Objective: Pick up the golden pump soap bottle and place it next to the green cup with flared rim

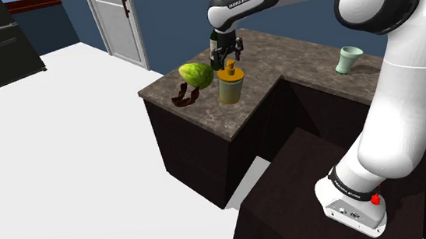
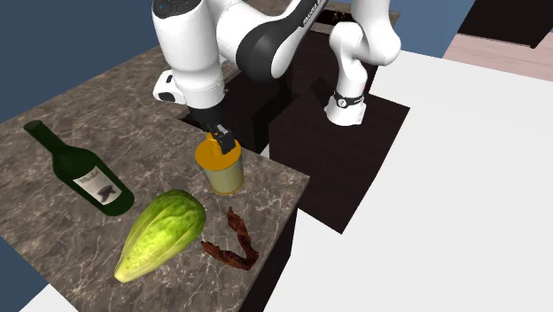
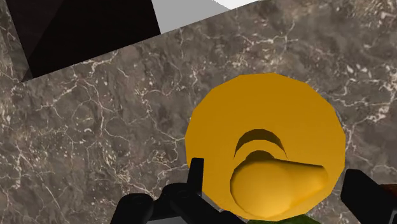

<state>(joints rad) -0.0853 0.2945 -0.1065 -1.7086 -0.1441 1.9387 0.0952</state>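
On the dark marbled countertop (image 1: 203, 112), the golden pump soap bottle (image 1: 231, 86) stands upright near the edge, just beside a head of lettuce (image 1: 197, 75) and some brown strips (image 2: 232, 244), with a green wine bottle (image 2: 80, 168) standing further along. The black gripper (image 1: 228, 59) hangs directly over the bottle. In the wrist view its fingers (image 3: 194, 184) stand apart on either side of the pump head and do not appear to touch it. The green cup (image 1: 348, 59) sits well apart, on the far stretch of counter. The likely trouble is the grasp: closing on the narrow, rounded pump head rather than on the body could let the bottle slip or swing, and a tilt this close to the edge might send it off the counter. A low carry could also knock the cup.
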